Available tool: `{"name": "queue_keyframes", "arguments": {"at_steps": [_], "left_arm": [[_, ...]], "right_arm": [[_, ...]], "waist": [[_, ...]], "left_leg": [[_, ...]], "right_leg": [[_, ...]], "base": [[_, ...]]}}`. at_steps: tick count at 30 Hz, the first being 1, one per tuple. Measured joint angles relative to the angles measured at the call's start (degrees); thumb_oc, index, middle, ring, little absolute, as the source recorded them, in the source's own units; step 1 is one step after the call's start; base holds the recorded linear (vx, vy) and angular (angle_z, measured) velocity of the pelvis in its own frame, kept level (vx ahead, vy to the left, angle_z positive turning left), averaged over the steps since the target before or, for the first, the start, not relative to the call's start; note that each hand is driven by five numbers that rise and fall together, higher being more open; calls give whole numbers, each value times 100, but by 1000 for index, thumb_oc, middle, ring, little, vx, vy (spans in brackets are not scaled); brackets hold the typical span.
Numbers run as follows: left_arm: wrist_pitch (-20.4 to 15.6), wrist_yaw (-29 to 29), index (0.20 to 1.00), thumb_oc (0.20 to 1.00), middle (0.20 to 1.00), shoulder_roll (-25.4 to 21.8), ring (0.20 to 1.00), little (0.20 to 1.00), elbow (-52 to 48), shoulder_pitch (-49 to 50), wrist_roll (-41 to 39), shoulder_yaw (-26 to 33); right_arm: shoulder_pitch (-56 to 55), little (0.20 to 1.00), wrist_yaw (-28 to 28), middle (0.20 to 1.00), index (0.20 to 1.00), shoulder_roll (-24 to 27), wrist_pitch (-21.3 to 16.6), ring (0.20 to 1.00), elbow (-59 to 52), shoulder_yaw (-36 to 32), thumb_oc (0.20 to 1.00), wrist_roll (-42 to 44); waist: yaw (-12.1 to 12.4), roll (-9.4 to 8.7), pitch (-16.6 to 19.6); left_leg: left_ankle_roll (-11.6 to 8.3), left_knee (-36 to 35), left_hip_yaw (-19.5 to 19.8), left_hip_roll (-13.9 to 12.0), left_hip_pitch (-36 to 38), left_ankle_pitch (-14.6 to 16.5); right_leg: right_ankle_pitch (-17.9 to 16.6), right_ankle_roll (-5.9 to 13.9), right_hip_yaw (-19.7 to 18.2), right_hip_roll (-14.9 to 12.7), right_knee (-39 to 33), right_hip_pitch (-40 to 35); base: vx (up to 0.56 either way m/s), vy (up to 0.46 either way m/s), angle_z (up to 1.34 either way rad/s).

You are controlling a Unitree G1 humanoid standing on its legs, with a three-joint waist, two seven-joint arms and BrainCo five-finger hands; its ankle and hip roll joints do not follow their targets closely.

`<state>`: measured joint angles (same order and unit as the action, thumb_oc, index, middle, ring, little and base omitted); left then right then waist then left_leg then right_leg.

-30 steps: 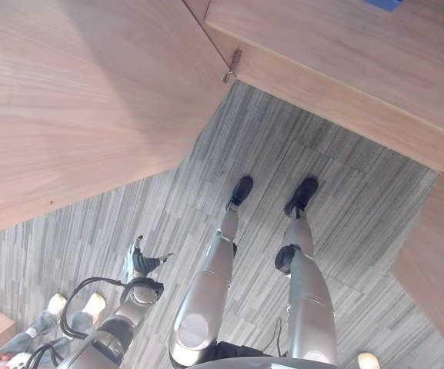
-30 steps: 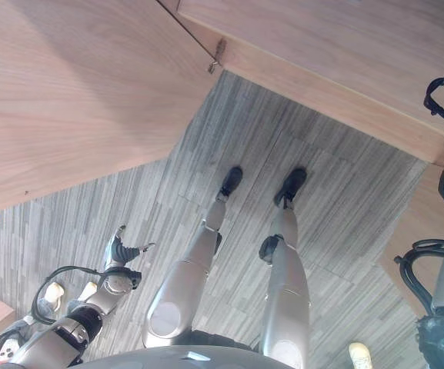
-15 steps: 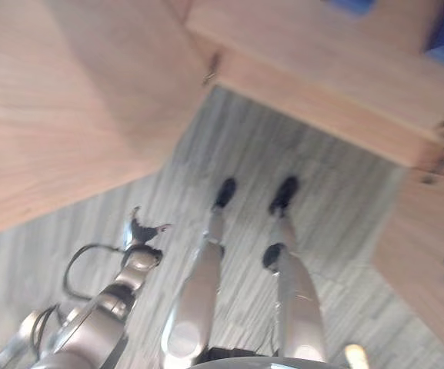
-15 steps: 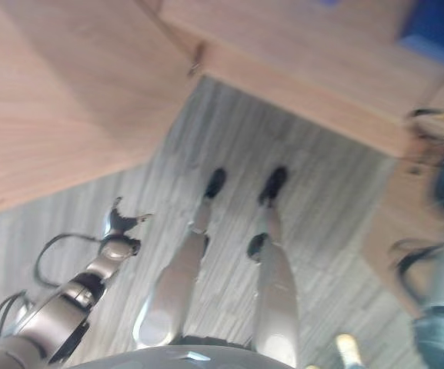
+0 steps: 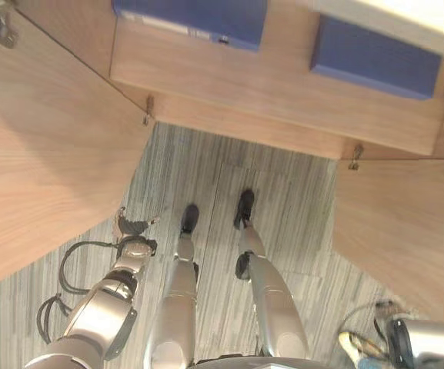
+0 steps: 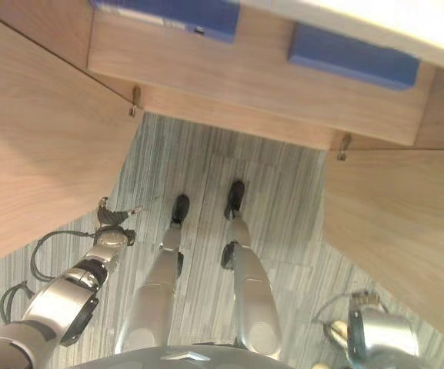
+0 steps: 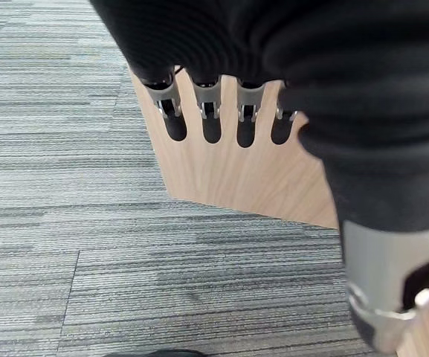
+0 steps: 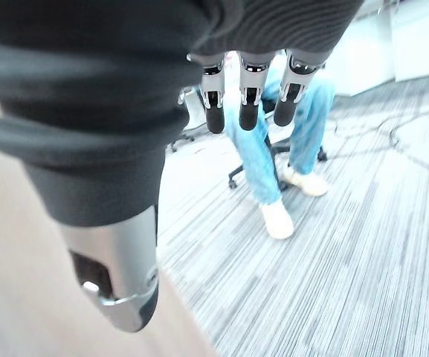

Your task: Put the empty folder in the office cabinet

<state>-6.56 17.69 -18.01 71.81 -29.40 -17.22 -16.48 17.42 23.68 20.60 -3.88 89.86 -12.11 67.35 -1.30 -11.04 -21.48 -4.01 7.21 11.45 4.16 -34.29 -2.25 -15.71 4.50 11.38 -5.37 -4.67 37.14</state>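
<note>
Two blue folders lie on the shelf (image 5: 283,84) of the open wooden cabinet, one at the left (image 5: 198,19) and one at the right (image 5: 375,58). My left hand (image 5: 129,227) hangs low beside the left cabinet door (image 5: 45,169), fingers relaxed and empty; in the left wrist view its straight fingers (image 7: 213,119) point at a wooden panel over the carpet. My right hand (image 8: 245,97) hangs at my right side, fingers straight, holding nothing.
Both cabinet doors stand wide open, the right door (image 5: 406,223) reaching toward my right arm. Grey striped carpet (image 5: 283,200) lies between them. A seated person in blue jeans (image 8: 273,149) on a wheeled chair shows past my right hand.
The camera has shifted, bringing the shelf and both blue folders into view. My right arm has moved from beside the cabinet to my right side. The left hand still hangs.
</note>
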Motion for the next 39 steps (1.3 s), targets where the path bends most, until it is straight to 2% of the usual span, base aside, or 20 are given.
{"name": "queue_keyframes", "arguments": {"at_steps": [3,4,7,8,10,12,13,17,18,19,21,25,27,31,33,34,35,36,37,39], "left_arm": [[6,-143,1000,1000,1000,-225,1000,1000,13,599,-15,231],[34,-202,1000,1000,1000,-315,1000,1000,33,881,-40,335],[45,-335,1000,1000,1000,-425,1000,1000,3,1282,-34,515],[103,-419,1000,1000,1000,-419,1000,1000,17,1623,-33,729],[123,-496,1000,1000,1000,-359,1000,1000,27,2010,-29,722],[124,-563,1000,1000,1000,-315,1000,1000,97,2355,-27,773],[127,-594,1000,1000,1000,-242,1000,1000,264,2529,19,795],[177,-643,1000,1000,1000,31,1000,1000,468,2823,204,1126],[177,-643,1000,1000,1000,31,1000,1000,468,2823,204,1126],[184,-653,1000,1000,1000,88,1000,1000,465,2924,216,1219],[184,-651,1000,1000,1000,114,1000,1000,465,2932,216,1275],[205,-655,1000,1000,1000,171,1000,1000,496,3143,217,1256],[209,-656,1000,1000,1000,179,1000,1000,471,3122,257,1261],[230,-682,1000,1000,1000,267,1000,1000,512,3157,319,1210],[224,-704,1000,1000,1000,341,1000,1000,560,3174,449,1193],[230,-708,1000,1000,1000,347,1000,1000,576,3139,511,1207],[238,-698,1000,1000,1000,362,1000,1000,542,3088,518,1219],[237,-696,1000,1000,1000,379,1000,1000,511,3052,520,1218],[226,-699,1000,1000,1000,395,1000,1000,546,3060,528,1215],[228,-692,1000,1000,1000,411,1000,1000,652,2941,530,1208]], "right_arm": [[-472,1000,-166,1000,1000,-8,175,1000,28,-210,1000,-320],[-641,1000,-234,1000,1000,-33,170,1000,24,-193,1000,-494],[-994,1000,-396,1000,1000,-109,272,1000,31,-422,1000,-869],[-1293,1000,-492,1000,1000,-227,310,1000,30,-653,1000,-1246],[-1707,1000,-558,1000,1000,-260,435,1000,89,-542,1000,-1498],[-1963,1000,-580,1000,1000,-303,450,1000,93,-608,1000,-1798],[-2180,1000,-630,1000,1000,-340,493,1000,137,-473,1000,-1971],[-2509,1000,-678,1000,1000,-489,569,1000,257,-648,1000,-2598],[-2509,1000,-678,1000,1000,-489,569,1000,257,-648,1000,-2598],[-2529,1000,-680,1000,1000,-500,651,1000,262,-676,1000,-2702],[-2539,1000,-670,1000,1000,-518,673,1000,289,-681,1000,-2867],[-2671,1000,-651,1000,1000,-490,633,1000,266,-708,1000,-3146],[-2644,1000,-601,1000,1000,-479,664,1000,260,-900,1000,-3192],[-2659,1000,-553,1000,1000,-466,639,1000,215,-881,1000,-3249],[-2477,1000,-529,1000,1000,-455,655,1000,103,-800,1000,-3255],[-2230,1000,-518,1000,1000,-448,663,1000,-11,-806,1000,-3262],[-2134,1000,-509,1000,1000,-435,661,1000,-41,-796,1000,-3264],[-1977,1000,-507,1000,1000,-424,659,1000,-126,-791,1000,-3264],[-1910,1000,-494,1000,1000,-410,654,1000,-144,-790,1000,-3264],[-1685,1000,-486,1000,1000,-336,639,1000,-172,-627,1000,-3243]], "waist": [[-12,-103,146],[-17,-107,350],[-13,-92,430],[-9,-63,546],[-22,54,1049],[-53,169,1238],[-184,296,1587],[-386,557,1919],[-386,557,1919],[-450,662,1966],[-476,703,2053],[-596,647,2144],[-611,832,2185],[-695,825,2144],[-712,864,2121],[-693,1028,1966],[-687,1096,1893],[-654,1180,1804],[-623,1230,1759],[-511,1295,1721]], "left_leg": [[49,-37,-141,-2,393,62],[58,-70,-208,-7,505,68],[170,-190,-358,29,1012,74],[290,-274,-428,39,1490,154],[348,-327,-568,83,1732,199],[444,-419,-719,103,2220,256],[530,-401,-793,153,2330,341],[654,-727,-1113,221,3213,364],[654,-727,-1113,221,3213,364],[725,-946,-1279,154,3462,337],[748,-1169,-1421,106,3763,248],[716,-1224,-1707,125,4170,376],[787,-1227,-2023,54,4183,439],[708,-1214,-2253,104,4366,434],[681,-1164,-2471,99,4390,384],[753,-1166,-2751,-56,4295,311],[817,-1195,-2861,-146,4265,344],[810,-1222,-2899,-250,4267,330],[809,-1222,-2922,-317,4273,307],[755,-1220,-2997,-494,4236,192]], "right_leg": [[110,-62,-146,11,-1,-315],[283,66,-145,-2,2,-363],[182,150,-140,-76,4,-770],[183,145,-172,-93,-3,-1190],[378,101,-248,-124,0,-1348],[383,104,-275,-179,-5,-1731],[398,111,-290,-232,-7,-1828],[442,181,-448,-297,-37,-2417],[442,181,-448,-297,-37,-2417],[556,360,-408,-281,-35,-2534],[544,362,-172,-282,10,-2645],[428,320,-323,-244,71,-2833],[499,437,-310,-188,92,-2778],[494,435,-317,-173,195,-2738],[761,502,-56,-210,231,-2646],[959,620,366,-292,475,-2538],[978,518,703,-386,774,-2367],[988,511,765,-485,1122,-2311],[974,537,723,-575,1371,-2312],[1114,488,209,-935,2354,-2311]], "base": [[-31,146,-23],[-6,188,-33],[13,252,-16],[32,222,-26],[26,225,-33],[10,176,-38],[4,174,-33],[20,113,-40],[3,61,-62],[-8,69,-49],[-25,76,-53],[-23,49,-51],[-55,39,-61],[-77,22,-44],[-205,-29,-55],[-217,-50,-78],[-167,-58,-67],[-147,-62,-34],[-145,-56,-20],[-109,-84,-9]]}}
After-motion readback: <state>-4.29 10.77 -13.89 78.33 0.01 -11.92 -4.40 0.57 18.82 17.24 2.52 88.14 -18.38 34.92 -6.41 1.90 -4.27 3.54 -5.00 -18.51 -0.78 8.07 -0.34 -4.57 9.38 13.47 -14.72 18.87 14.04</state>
